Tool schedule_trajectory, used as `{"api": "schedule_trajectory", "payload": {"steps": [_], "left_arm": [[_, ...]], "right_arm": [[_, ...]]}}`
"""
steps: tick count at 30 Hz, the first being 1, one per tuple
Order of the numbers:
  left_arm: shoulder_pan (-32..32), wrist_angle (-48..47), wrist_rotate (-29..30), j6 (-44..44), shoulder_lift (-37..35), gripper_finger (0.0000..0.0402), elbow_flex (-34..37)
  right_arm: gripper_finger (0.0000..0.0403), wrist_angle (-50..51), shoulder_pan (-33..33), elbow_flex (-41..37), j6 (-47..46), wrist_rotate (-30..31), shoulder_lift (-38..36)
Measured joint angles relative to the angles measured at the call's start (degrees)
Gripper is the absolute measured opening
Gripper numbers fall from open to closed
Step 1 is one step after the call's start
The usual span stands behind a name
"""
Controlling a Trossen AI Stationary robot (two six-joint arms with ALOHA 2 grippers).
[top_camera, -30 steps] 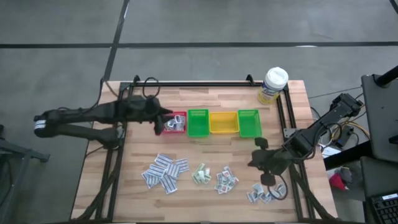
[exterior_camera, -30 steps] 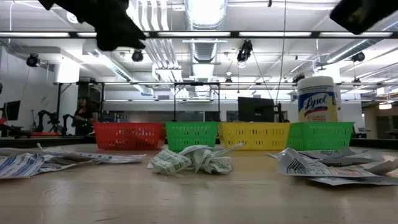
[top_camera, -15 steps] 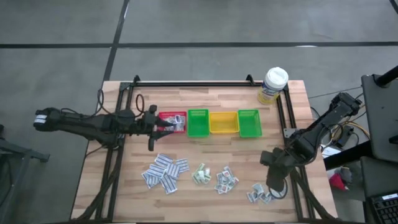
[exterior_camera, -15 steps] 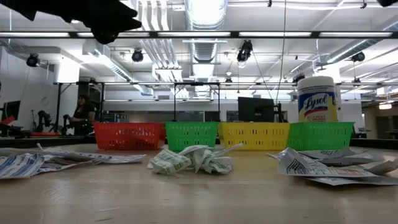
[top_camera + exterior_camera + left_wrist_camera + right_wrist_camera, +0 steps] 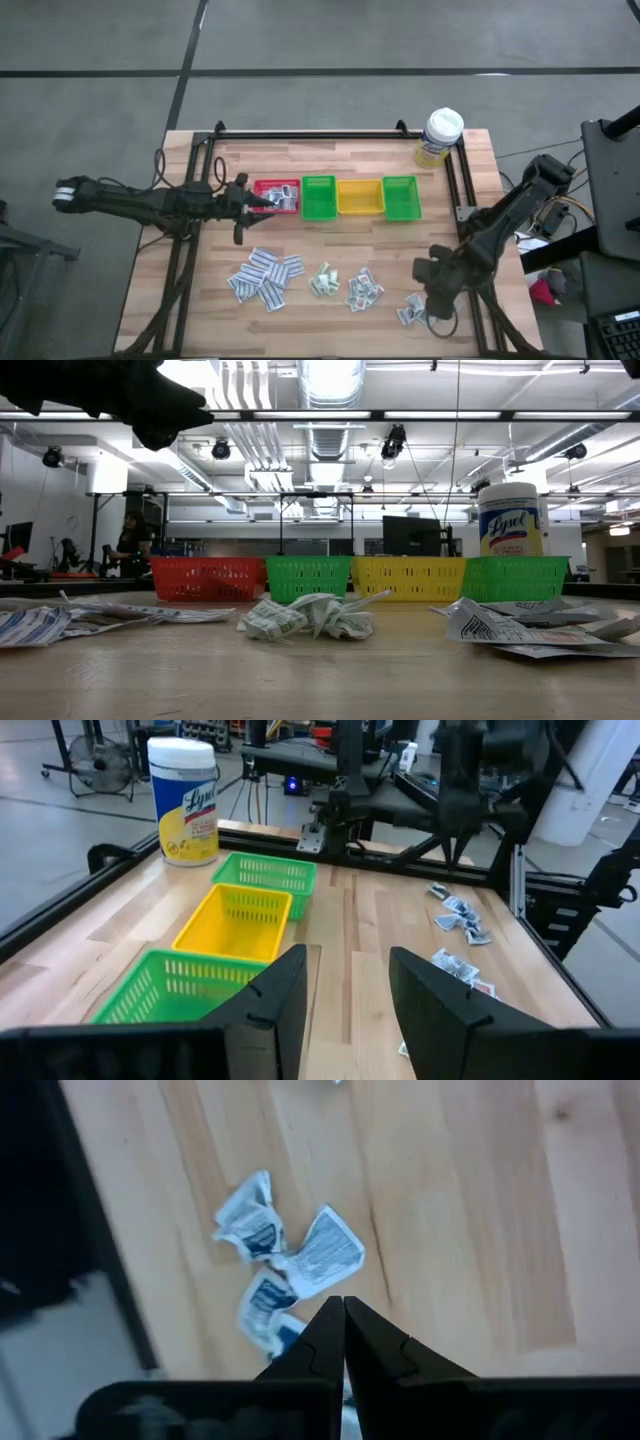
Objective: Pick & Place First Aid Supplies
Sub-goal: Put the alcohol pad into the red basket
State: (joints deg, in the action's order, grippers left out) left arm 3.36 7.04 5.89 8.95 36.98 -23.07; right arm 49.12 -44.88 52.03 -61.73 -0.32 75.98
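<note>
The first aid supplies lie in loose piles along the table's near side: white strips (image 5: 265,277), green-printed packets (image 5: 322,280), a third pile (image 5: 363,290) and a small right-hand pile (image 5: 415,312) (image 5: 290,1270). More packets sit in the red bin (image 5: 278,196). My right gripper (image 5: 430,296) (image 5: 343,1305) points steeply down over the right-hand pile, shut, holding nothing. My left gripper (image 5: 262,203) (image 5: 345,990) lies nearly level beside the red bin's left side, open, with nothing between its fingers. It shows as a dark shape (image 5: 150,400) in the low view.
A row of bins stands at mid-table: red, green (image 5: 318,197), yellow (image 5: 359,196), green (image 5: 400,197). A white-capped bottle with a yellow label (image 5: 440,135) stands at the far right corner. A black frame rail (image 5: 462,190) runs along the table's right side. People show in the room beyond (image 5: 130,545).
My left arm has levelled out, shifting a little toward the table's near edge, still open. My right gripper has moved toward the near edge and down over the right-hand pile, rolling and tipping more steeply downward, still shut.
</note>
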Motion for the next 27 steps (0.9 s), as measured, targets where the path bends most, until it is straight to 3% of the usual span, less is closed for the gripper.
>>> {"api": "schedule_trajectory", "payload": {"steps": [9,21,27], "left_arm": [[0.0,0.1,0.0,0.0,-1.3,0.0138,0.0],[0.0,0.3,0.0,0.1,-1.3,0.0138,0.0],[0.0,0.3,0.0,0.4,-1.3,0.0138,0.0]], "right_arm": [[0.0008,-1.6,0.0,0.0,11.5,-3.2,9.2],[0.001,-4.7,1.1,0.0,15.2,-3.0,11.5],[0.0044,-5.1,1.4,0.0,15.9,-2.7,11.5]]}}
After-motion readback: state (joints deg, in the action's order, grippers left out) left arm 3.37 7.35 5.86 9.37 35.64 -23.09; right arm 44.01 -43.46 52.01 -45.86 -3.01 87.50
